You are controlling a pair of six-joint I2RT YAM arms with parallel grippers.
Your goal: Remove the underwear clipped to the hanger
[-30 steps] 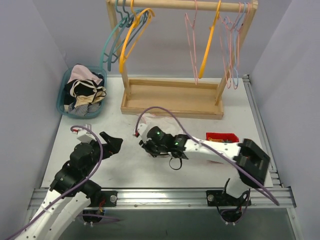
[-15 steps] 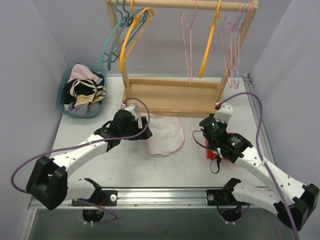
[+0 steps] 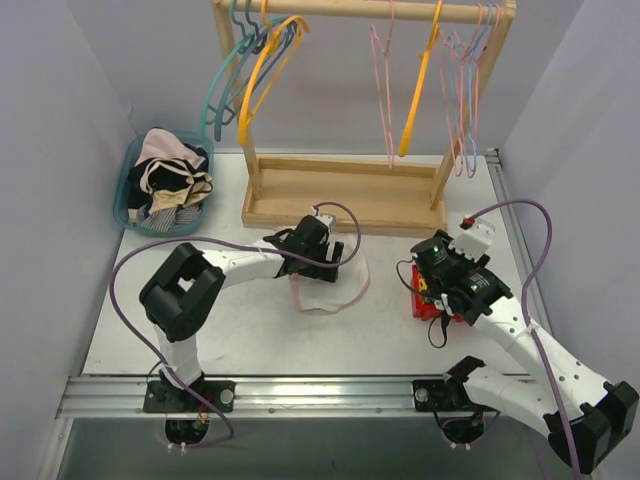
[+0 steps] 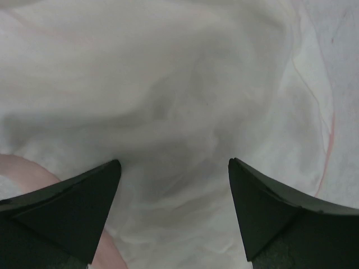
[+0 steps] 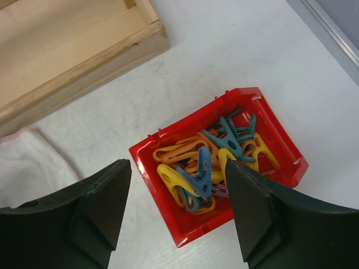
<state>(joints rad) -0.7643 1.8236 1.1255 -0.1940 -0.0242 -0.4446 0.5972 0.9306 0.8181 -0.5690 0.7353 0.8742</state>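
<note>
While the pale underwear (image 3: 340, 285) lies limp on the bench (image 3: 260, 340), my left claw (image 4: 174, 161) hangs wide open just over it. Judged light, floppy: pinch a raised fold; right claw (image 5: 178, 162) open, empty, above peg bin (image 5: 283, 154).

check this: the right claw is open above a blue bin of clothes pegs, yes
No, the bin is red, not blue; the right wrist view shows it. The right claw is open above it, and it holds clothes pegs.
</note>
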